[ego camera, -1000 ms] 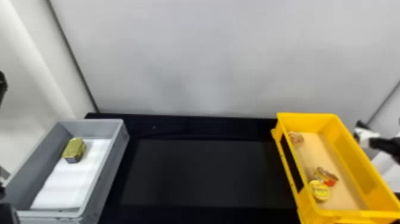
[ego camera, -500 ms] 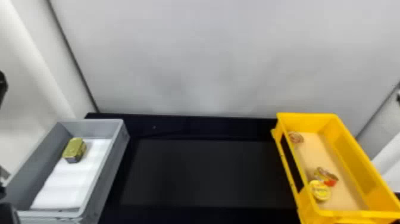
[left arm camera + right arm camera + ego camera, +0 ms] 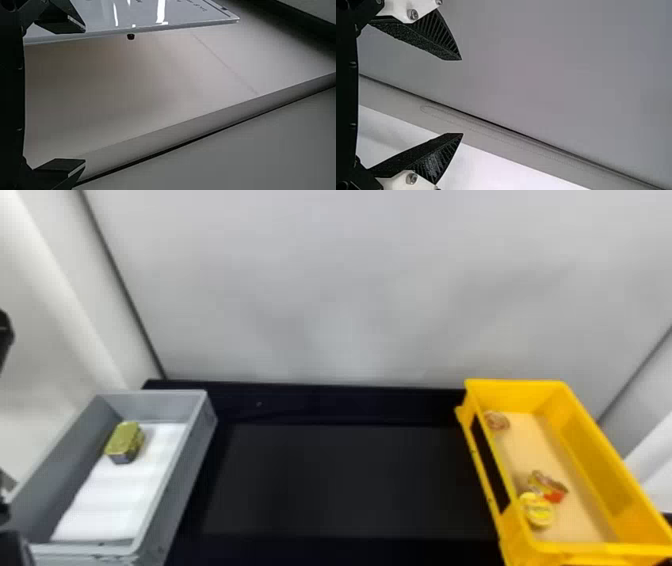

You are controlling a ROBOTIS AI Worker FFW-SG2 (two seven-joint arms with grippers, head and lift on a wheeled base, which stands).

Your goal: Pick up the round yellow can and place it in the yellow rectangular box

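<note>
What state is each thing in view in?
Yellow rectangular box: open
Round yellow can: in yellow box
Red item: beside can
Brown round item: in yellow box
Grey box: open
Gold tin: in grey box, on white lining
Left tool: open, empty
Right tool: open, empty

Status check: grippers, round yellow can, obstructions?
Left gripper and right gripper open, empty. Round yellow can inside yellow rectangular box. Small red-and-gold item beside can, likely no obstruction.

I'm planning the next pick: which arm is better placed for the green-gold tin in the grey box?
Left, probably: the tin lies in the grey box on the robot's left, and the left gripper is open and empty.
</note>
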